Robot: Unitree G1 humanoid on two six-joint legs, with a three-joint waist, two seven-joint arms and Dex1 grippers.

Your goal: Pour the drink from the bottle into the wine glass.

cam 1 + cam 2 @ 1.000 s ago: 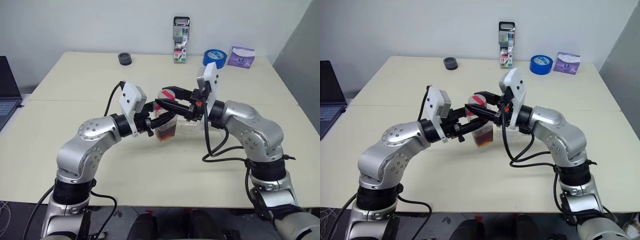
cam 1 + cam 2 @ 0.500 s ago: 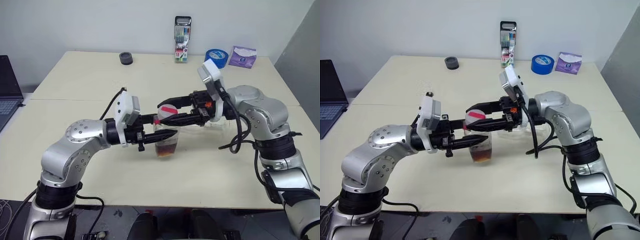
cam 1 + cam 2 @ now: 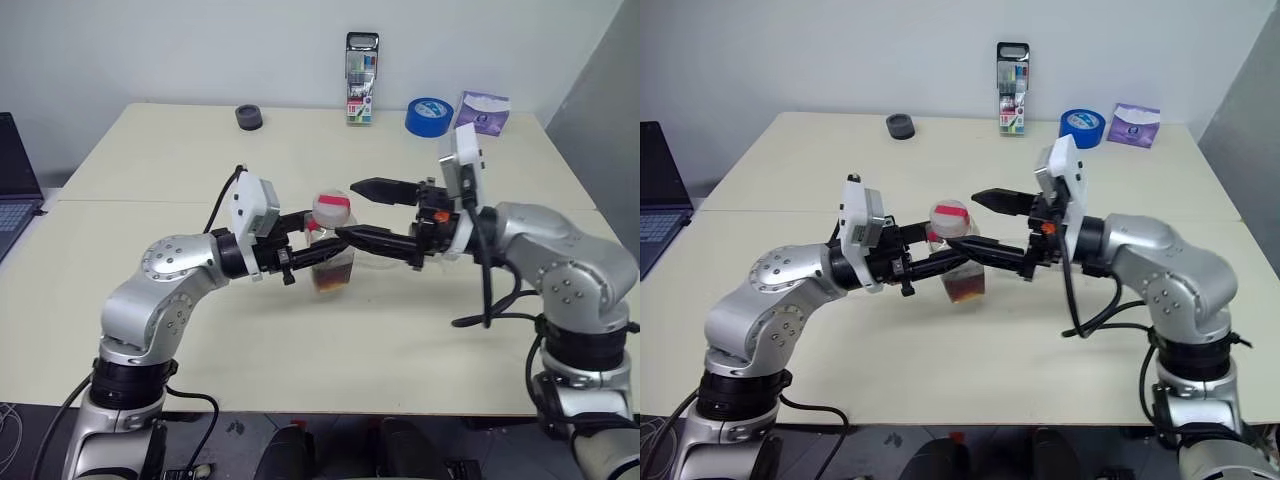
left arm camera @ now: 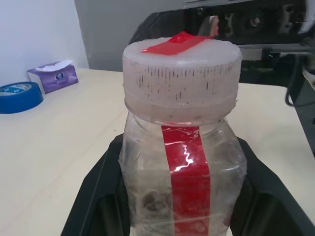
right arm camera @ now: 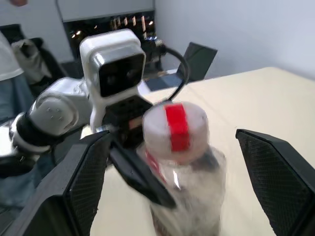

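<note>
While the left hand [image 3: 940,262] stays clamped on the bottle [image 3: 962,262] near the middle of the bench [image 3: 940,350], the right hand [image 3: 362,212] has spread wide and grips nothing, one finger above the cap [image 3: 332,208] at its 3 o'clock, the other lower beside the body. Dark drink [image 3: 331,279] sits in the bottle's base. At 12 o'clock, far back, stand a marker pack [image 3: 361,79] and blue tape roll [image 3: 428,115].

Your left gripper [image 3: 318,252] is clamped tight, reaching level toward the right. Your right gripper [image 3: 368,211] faces it, fingers spread wide.
</note>
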